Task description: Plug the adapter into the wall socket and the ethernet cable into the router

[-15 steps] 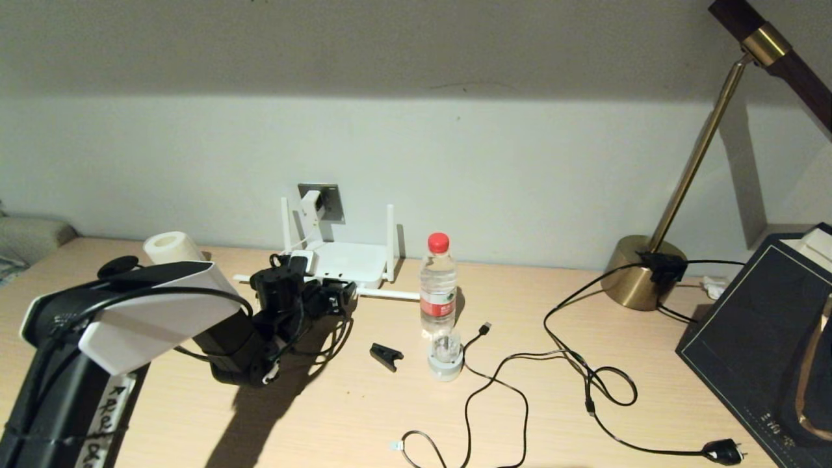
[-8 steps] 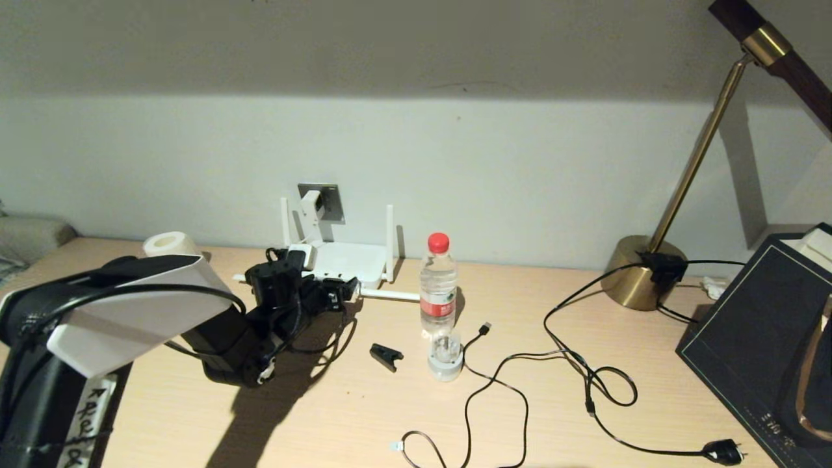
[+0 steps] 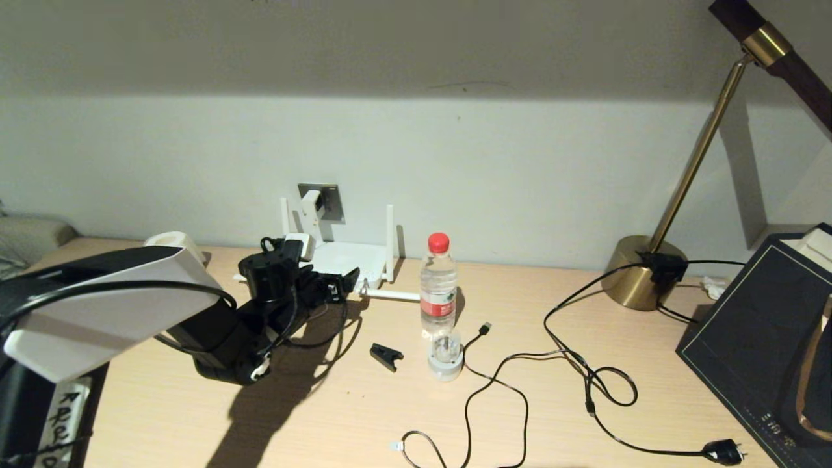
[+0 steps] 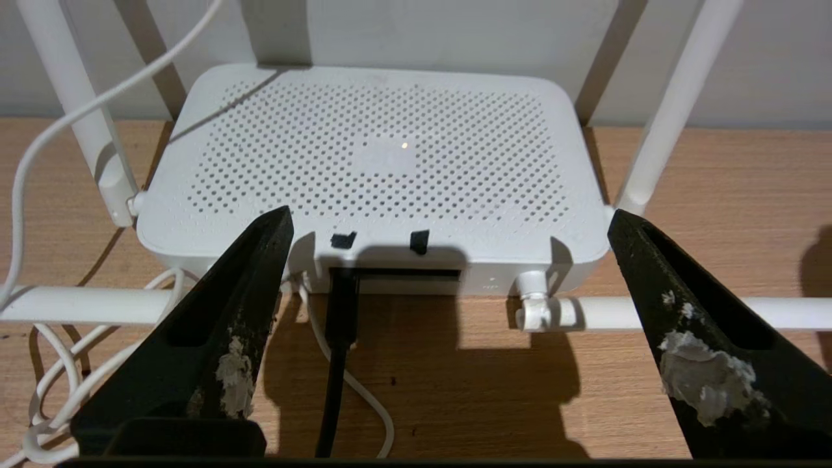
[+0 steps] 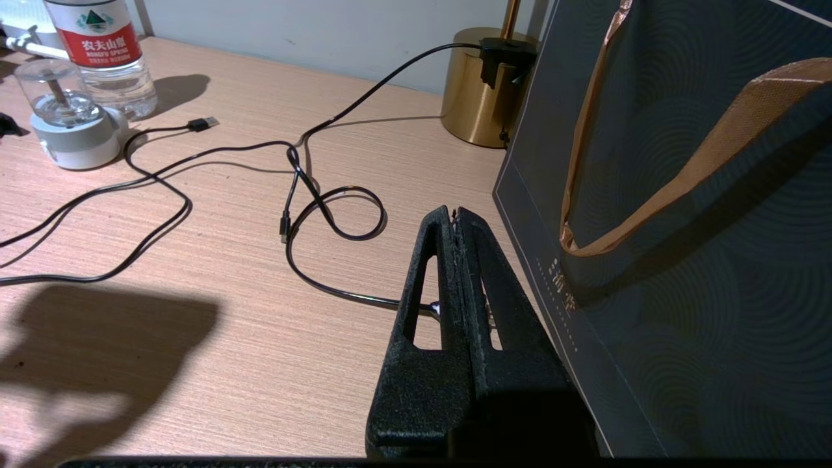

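Black ethernet cable lengthwise into router front slot, plug foremost.

1. One router, with four stick antennas (two upright, two lying flat on the desk).
2. One wall socket, with one adapter in it.
3. One ethernet cable, seated in the router's front slot.
4. One water bottle with a red cap.
5. One small round white gadget with a clear top.
6. One brass lamp.
7. Two loose black cords on the desk (one ends in a USB tip, one in a pronged plug).
8. One small black clip.
9. One dark paper bag.
10. Two end effectors: the left end effector and the right end effector.
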Tool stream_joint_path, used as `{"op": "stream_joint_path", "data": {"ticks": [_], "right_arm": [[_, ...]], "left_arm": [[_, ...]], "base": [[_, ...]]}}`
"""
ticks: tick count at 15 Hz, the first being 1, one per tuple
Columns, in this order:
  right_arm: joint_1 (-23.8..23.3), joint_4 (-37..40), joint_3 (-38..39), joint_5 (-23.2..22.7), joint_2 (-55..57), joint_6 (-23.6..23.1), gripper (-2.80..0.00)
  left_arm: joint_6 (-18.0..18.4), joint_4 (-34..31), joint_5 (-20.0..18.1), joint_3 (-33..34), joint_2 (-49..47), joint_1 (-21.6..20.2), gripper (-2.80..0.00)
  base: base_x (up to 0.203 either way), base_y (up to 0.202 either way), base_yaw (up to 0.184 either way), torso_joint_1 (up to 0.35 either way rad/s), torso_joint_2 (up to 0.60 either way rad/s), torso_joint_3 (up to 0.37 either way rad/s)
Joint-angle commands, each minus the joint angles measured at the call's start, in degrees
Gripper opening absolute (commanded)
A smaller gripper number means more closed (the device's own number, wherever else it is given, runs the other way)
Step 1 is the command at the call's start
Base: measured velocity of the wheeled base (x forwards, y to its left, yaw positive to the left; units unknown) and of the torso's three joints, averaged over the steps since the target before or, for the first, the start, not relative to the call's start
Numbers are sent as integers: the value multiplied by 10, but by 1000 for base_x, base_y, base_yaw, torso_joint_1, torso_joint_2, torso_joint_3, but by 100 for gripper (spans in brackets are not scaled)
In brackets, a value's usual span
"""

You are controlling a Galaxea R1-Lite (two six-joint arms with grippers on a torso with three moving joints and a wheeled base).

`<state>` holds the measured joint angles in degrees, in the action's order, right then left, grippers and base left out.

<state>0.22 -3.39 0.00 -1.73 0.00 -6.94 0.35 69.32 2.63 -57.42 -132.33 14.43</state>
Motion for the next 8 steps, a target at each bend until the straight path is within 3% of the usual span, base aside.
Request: {"op": "stream_joint_path", "data": {"ticks": [1,4,5,8], "right_arm": [[0,0,13,0,1,-1,-280],[0,0,13,0,1,0,-280],[0,0,13,-1,1,0,-280],[0,0,13,0,1,0,-280]], "left_arm": [[1,4,1,1,22,4,0],[1,4,4,24,95,14,0],[4,2,5,39,132,19,-280],[13,-28,11,75,280,31,-280]], "base": [[0,0,0,0,0,0],[0,0,0,0,0,0],[0,0,0,0,0,0],[0,0,0,0,0,0]]}}
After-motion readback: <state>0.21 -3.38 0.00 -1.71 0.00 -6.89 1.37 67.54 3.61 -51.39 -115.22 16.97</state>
